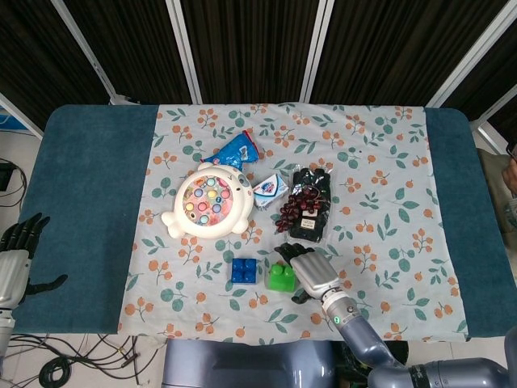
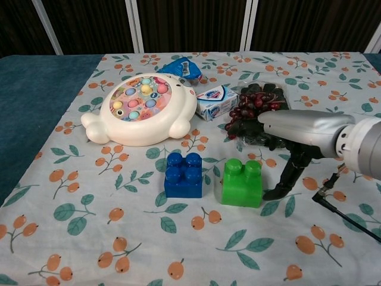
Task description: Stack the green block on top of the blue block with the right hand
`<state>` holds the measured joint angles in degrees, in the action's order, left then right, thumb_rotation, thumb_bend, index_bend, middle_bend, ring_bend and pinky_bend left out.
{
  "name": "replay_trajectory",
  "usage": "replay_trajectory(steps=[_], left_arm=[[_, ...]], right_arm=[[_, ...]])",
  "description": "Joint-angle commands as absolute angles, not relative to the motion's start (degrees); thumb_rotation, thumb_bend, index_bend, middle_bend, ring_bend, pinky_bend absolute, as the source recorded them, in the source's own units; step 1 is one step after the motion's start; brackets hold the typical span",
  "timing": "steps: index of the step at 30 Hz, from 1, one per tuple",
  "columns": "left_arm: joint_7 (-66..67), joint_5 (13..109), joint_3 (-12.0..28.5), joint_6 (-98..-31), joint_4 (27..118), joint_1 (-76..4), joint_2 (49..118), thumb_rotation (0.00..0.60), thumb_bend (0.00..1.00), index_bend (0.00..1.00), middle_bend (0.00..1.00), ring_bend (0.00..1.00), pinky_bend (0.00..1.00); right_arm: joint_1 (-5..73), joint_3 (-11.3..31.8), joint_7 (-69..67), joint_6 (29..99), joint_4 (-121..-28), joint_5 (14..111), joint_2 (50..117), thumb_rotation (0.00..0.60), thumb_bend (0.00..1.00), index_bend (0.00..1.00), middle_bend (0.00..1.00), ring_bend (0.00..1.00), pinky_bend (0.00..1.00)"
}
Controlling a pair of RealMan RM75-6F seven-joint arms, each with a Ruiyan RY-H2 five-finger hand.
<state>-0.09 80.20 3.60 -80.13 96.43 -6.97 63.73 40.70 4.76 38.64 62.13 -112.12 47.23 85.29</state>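
Observation:
The green block [image 2: 241,182] [image 1: 281,278] stands on the flowered cloth near the front edge, with the blue block [image 2: 184,174] [image 1: 243,270] just to its left and a small gap between them. My right hand [image 2: 284,142] [image 1: 311,275] hovers right beside the green block on its right side, fingers spread apart, thumb pointing down toward the cloth. It holds nothing. My left hand [image 1: 18,250] rests open at the far left edge of the table, well away from both blocks.
Behind the blocks lie a white fishing-game toy [image 2: 143,108], a small soap packet [image 2: 216,101], a blue snack bag [image 2: 180,66] and a black packet with dark grapes [image 2: 260,113] on it, close behind my right hand. A black cable [image 2: 345,217] trails at the right.

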Motion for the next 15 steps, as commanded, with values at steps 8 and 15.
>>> replay_trajectory(steps=[8, 15], left_arm=[[-0.6, 80.1, 3.6, -80.0, 96.6, -7.0, 63.5, 0.600, 0.00, 0.00, 0.00, 0.00, 0.00], [-0.7, 79.9, 3.6, -79.7, 96.7, -7.0, 63.4, 0.600, 0.00, 0.00, 0.00, 0.00, 0.00]], right_arm=[[41.6, 4.1, 39.3, 62.9, -108.9, 45.9, 88.5, 0.600, 0.17, 0.27, 0.24, 0.22, 0.32], [42.3, 4.5, 39.1, 62.9, -107.6, 44.9, 90.0, 0.600, 0.18, 0.30, 0.27, 0.25, 0.36]])
